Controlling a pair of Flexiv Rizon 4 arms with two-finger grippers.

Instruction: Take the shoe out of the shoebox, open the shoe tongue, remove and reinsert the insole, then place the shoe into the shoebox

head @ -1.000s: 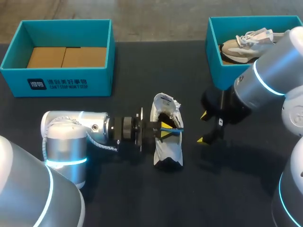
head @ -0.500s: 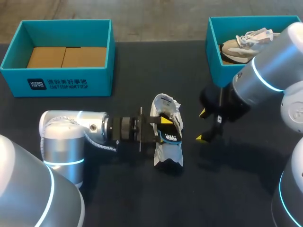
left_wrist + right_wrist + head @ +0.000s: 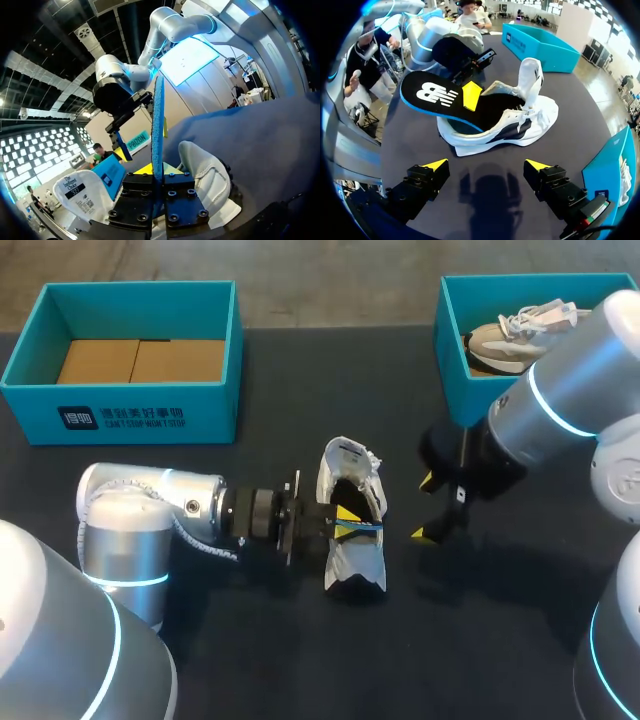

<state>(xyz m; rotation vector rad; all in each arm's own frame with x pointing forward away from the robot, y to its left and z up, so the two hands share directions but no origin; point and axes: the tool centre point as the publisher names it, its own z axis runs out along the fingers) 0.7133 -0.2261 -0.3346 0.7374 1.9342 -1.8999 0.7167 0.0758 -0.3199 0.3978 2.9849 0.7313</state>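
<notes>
The white mesh sneaker (image 3: 355, 565) lies on the dark counter (image 3: 250, 640) between the 2 arms, outside both boxes, with its tongue (image 3: 530, 75) raised upright. The left hand (image 3: 345, 522) comes in from the sneaker's side and is clenched on the black foam insole with a blue rim (image 3: 437, 95). 1 yellow fingertip (image 3: 471, 95) presses on the insole's top face. The insole's heel end sticks out past the shoe's edge, and its front end reaches into the opening. The right hand (image 3: 486, 165) hovers over the counter just beside the sneaker, released, with its 2 fingers wide apart. A teal cardboard shoebox (image 3: 130, 415) with a brown liner sits at the far left. A second teal shoebox (image 3: 452, 370) at the far right holds a beige sneaker (image 3: 510, 338).
</notes>
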